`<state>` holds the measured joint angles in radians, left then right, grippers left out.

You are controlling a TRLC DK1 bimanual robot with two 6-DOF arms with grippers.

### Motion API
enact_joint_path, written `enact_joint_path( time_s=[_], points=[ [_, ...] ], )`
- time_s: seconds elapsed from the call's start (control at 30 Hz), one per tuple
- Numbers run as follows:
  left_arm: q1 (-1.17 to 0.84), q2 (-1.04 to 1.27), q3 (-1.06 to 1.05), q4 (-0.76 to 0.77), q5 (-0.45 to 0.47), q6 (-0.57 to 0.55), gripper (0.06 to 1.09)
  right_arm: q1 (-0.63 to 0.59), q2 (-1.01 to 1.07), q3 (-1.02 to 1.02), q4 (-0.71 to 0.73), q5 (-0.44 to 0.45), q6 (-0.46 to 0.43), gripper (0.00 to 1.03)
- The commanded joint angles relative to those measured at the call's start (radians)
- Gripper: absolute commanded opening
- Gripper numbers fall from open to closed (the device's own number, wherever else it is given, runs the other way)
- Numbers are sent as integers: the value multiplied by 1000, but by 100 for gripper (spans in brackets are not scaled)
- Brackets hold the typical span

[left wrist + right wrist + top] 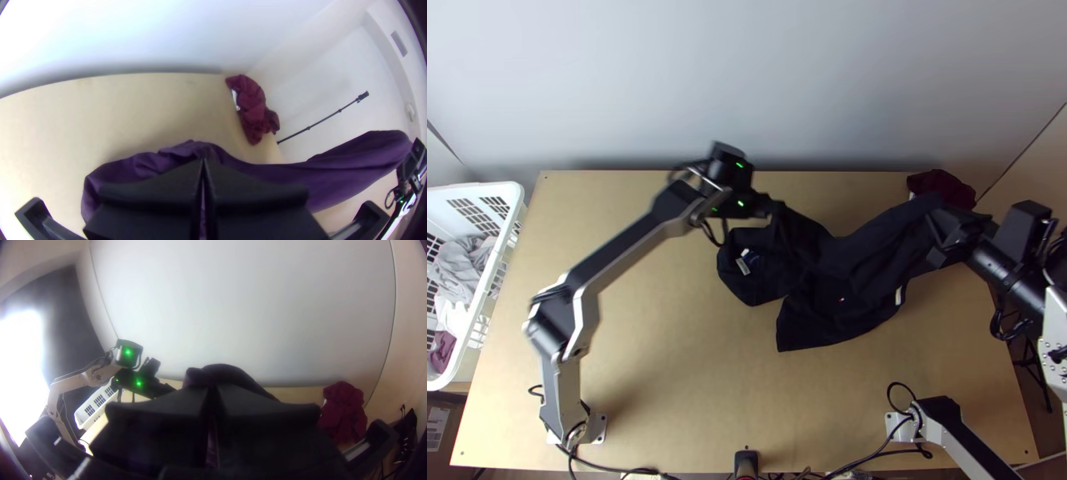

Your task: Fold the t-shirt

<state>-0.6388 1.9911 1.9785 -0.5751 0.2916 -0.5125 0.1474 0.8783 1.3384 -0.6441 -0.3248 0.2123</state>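
The dark t-shirt (835,280) lies bunched and uneven on the table, one side raised toward the right arm. My left gripper (776,210) is at its upper left part, and my right gripper (943,224) holds the raised right part above the table. In the left wrist view the left gripper (203,164) is shut on a ridge of the purple-looking t-shirt (147,166), which stretches across to the other arm. In the right wrist view the right gripper (212,389) is shut on the t-shirt (231,375), whose cloth rises behind the closed fingers.
A dark red cloth (943,188) lies bunched at the table's far right corner. At the left edge stands a white basket (511,196) with clothes inside. Bare tabletop (667,336) shows left of the t-shirt, and a pale wall runs behind the table.
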Motion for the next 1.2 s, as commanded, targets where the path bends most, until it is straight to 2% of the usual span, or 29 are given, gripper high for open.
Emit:
enact_joint_path(
  time_s=[0.0, 0.3, 0.53, 0.8, 0.97, 1.17],
  points=[
    [62, -207, -6, -23, -2, -20, 9, -22, 24, 116, 8, 27, 48, 3],
    [249, -589, -70, -37, -12, -24, 9, -132, 68, 458, 4, 32, 81, 3],
    [366, -919, -161, -39, -17, -26, 9, -126, 21, 590, 4, 29, 105, 3],
    [465, -1154, -161, -109, -14, -41, 9, -92, -19, 732, -54, 26, 180, 3],
    [516, -1273, -161, -141, 4, -66, 9, -42, -55, 809, -132, -43, 338, 3],
    [676, -1420, -152, -143, 129, -129, 9, -103, -102, 869, -137, -306, 532, 3]
  ],
)
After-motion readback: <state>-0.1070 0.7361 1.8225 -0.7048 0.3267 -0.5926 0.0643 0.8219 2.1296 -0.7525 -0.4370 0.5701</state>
